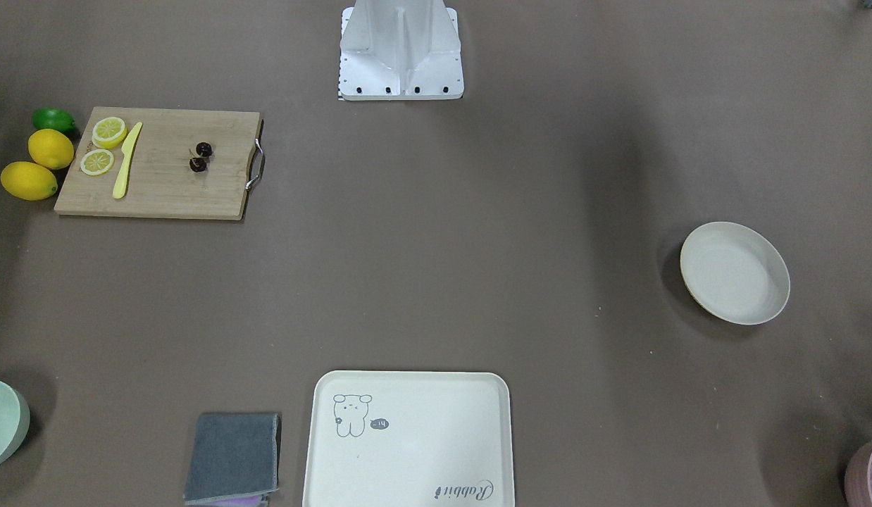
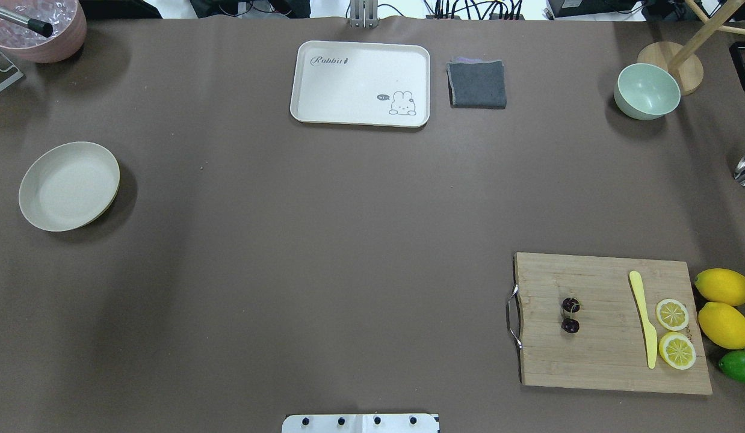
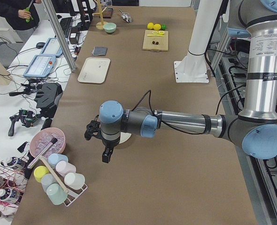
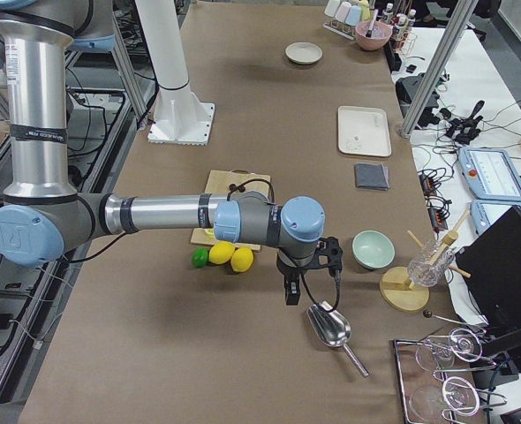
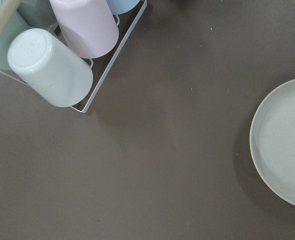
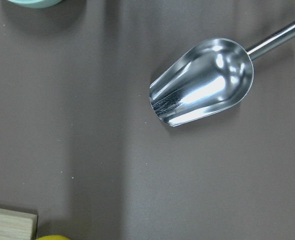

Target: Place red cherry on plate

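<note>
The red cherry [image 1: 200,157] [image 2: 570,315], a dark joined pair, lies on a wooden cutting board [image 2: 595,361] on the robot's right side. The cream plate [image 1: 735,282] [image 2: 68,185] [image 5: 282,145] sits empty on the far left side. My left gripper [image 3: 99,146] hangs above the table just beside the plate, near a cup rack. My right gripper [image 4: 306,269] hovers past the lemons, over a metal scoop [image 6: 202,82]. Both grippers show only in the side views, so I cannot tell whether they are open or shut.
Two lemon slices [image 2: 673,332], a yellow knife [image 2: 643,319], two lemons [image 2: 723,307] and a lime [image 2: 739,365] sit on and beside the board. A rabbit tray [image 2: 324,102], grey cloth [image 2: 477,84], mint bowl [image 2: 647,91], pink bowl [image 2: 65,39] and cup rack [image 5: 82,107] line the far edge.
</note>
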### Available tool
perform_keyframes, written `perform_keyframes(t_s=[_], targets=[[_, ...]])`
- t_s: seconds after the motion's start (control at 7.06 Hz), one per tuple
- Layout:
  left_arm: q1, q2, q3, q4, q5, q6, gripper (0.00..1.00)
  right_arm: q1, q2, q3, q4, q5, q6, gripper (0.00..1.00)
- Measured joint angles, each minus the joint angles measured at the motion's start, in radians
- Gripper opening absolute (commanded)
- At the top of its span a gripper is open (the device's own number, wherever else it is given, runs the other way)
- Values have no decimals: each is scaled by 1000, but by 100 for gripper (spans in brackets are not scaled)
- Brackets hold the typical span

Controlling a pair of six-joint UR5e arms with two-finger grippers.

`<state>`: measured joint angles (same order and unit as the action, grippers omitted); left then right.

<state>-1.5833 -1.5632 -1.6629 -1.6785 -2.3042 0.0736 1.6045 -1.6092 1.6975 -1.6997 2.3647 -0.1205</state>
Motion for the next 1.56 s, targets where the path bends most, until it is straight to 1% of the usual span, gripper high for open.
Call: perform_keyframes(t_s=[0.57,1.56], targets=[[-16,20,-2,1,-1,0,98,0,3,-1,0,1,1,100],[-15,25,6,1,-4,-1,98,0,6,-1,0,1,2,100]])
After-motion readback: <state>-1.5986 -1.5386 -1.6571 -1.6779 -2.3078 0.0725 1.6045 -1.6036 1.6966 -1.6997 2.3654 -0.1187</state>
